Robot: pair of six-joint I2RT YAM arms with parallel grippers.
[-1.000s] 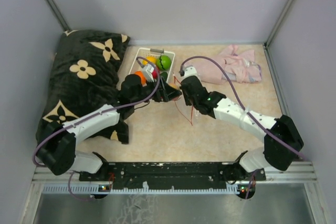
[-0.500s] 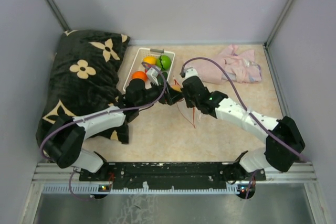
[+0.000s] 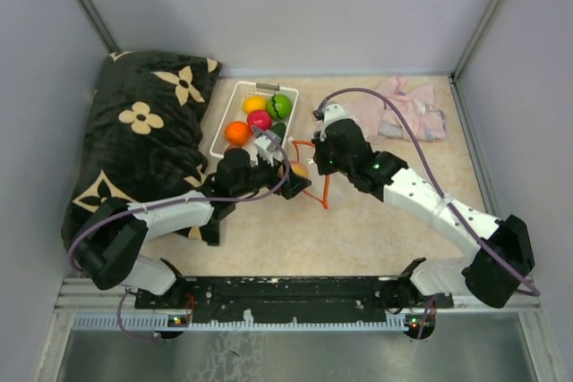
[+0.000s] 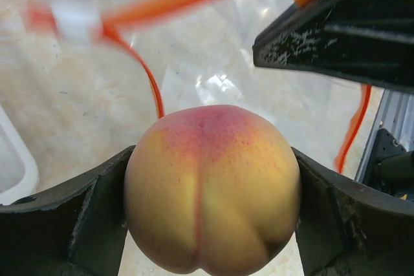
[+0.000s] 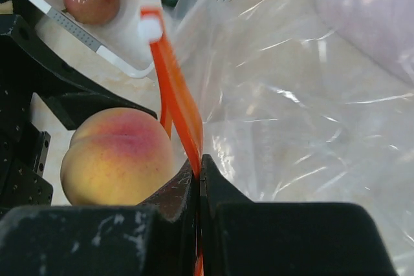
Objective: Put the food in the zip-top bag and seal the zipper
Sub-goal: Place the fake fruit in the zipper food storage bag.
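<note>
Above the desk [image 3: 269, 230], just beside the white basket [image 3: 218, 139], hangs open the clear zip-top bag [image 5: 310, 114] from the right tool [image 5: 198, 182], presents the left tool [image 3: 288, 178] at the bag mouth pinching the peach [image 4: 210, 189] between both fingers, and presses the right tool's fingers together on the thin red-orange zipper [image 5: 178, 101].
</note>
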